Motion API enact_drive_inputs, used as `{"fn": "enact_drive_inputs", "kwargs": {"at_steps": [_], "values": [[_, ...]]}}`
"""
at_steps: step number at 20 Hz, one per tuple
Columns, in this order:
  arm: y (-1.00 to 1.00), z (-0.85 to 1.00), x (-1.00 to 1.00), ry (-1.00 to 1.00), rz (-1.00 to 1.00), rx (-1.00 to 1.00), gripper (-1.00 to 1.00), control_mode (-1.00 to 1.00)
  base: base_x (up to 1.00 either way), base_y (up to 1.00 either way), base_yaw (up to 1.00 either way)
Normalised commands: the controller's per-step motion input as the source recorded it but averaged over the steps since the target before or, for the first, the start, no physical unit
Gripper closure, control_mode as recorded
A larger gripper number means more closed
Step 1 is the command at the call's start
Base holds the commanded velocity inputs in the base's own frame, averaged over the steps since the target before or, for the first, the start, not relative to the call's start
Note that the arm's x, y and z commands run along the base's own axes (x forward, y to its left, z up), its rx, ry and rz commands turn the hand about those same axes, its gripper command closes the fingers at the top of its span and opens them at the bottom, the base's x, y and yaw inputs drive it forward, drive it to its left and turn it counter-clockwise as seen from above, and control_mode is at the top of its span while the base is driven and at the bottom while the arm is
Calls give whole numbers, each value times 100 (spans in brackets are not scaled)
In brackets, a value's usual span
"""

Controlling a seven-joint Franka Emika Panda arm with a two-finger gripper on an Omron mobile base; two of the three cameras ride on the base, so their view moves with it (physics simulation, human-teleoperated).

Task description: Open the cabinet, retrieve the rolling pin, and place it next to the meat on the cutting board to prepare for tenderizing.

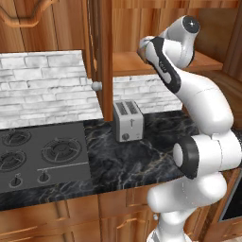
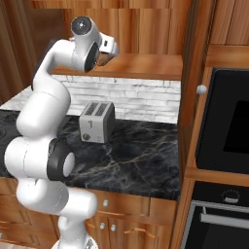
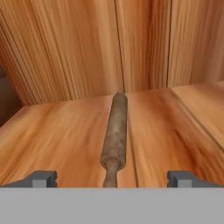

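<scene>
The cabinet's two doors stand open: the left door (image 1: 103, 56) and the right door (image 2: 190, 73) both show edge-on with round silver knobs. On the cabinet shelf (image 2: 146, 65) lies the rolling pin (image 3: 114, 131), a slim brown rod pointing away from the hand, its near handle toward me. My gripper (image 3: 113, 178) is open at shelf height, one fingertip (image 3: 41, 178) on each side of the near handle, not touching it. In the right base view the hand (image 2: 110, 48) reaches into the cabinet from the left. The meat and the cutting board are out of view.
A silver toaster (image 1: 127, 120) stands on the dark marble counter (image 1: 123, 160) below the cabinet. A gas stove (image 1: 38, 151) is to the left, and a black wall oven (image 2: 228, 126) to the right. The cabinet's back wall (image 3: 87, 48) is just beyond the pin.
</scene>
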Motion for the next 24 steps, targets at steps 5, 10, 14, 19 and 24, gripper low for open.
{"fn": "enact_drive_inputs", "kwargs": {"at_steps": [5, 10, 14, 19, 24], "values": [[0, 0, 35, 11, 0, 0, -100, -100, 0, 0, 0], [0, -6, 25, 8, 0, 0, -100, -100, 0, 0, 0], [0, -16, 18, 7, 0, 0, -100, -100, 0, 0, 0], [0, -23, 18, 7, 0, 0, -100, -100, 0, 0, 0], [0, -22, 20, 6, 0, 0, -100, -100, 0, 0, 0]]}}
